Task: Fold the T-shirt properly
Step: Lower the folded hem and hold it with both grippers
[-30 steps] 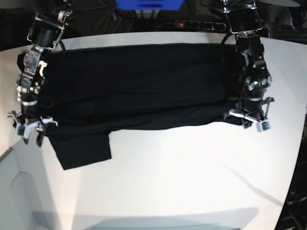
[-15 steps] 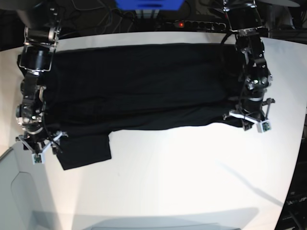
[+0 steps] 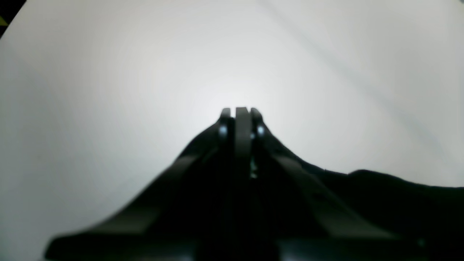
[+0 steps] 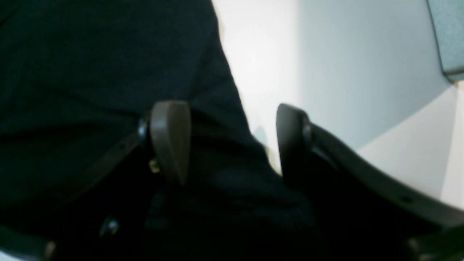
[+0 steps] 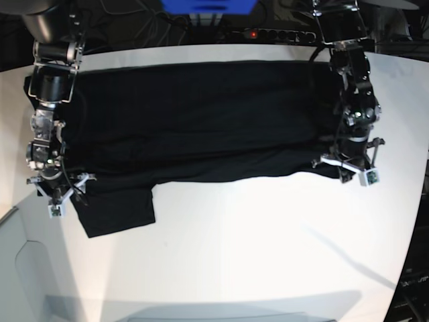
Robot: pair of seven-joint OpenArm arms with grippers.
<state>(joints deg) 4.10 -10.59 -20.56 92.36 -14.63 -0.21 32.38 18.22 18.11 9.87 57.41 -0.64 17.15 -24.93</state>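
Right gripper (image 4: 232, 141) stands with jaws wide apart over the edge of the T-shirt (image 5: 201, 121), nothing pinched, while the left gripper (image 3: 241, 116) is clamped shut at the cloth's opposite end; whether fabric sits between its jaws I cannot tell. That black shirt lies spread across the white tabletop (image 5: 268, 255), one lengthwise fold apparently made and a sleeve sticking out below, so most of the folding looks left to do.

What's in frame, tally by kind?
T-shirt, black: 1
Claws: 2, left claw and right claw
Table, white: 1
Power strip behind the table: 1
Total: 5
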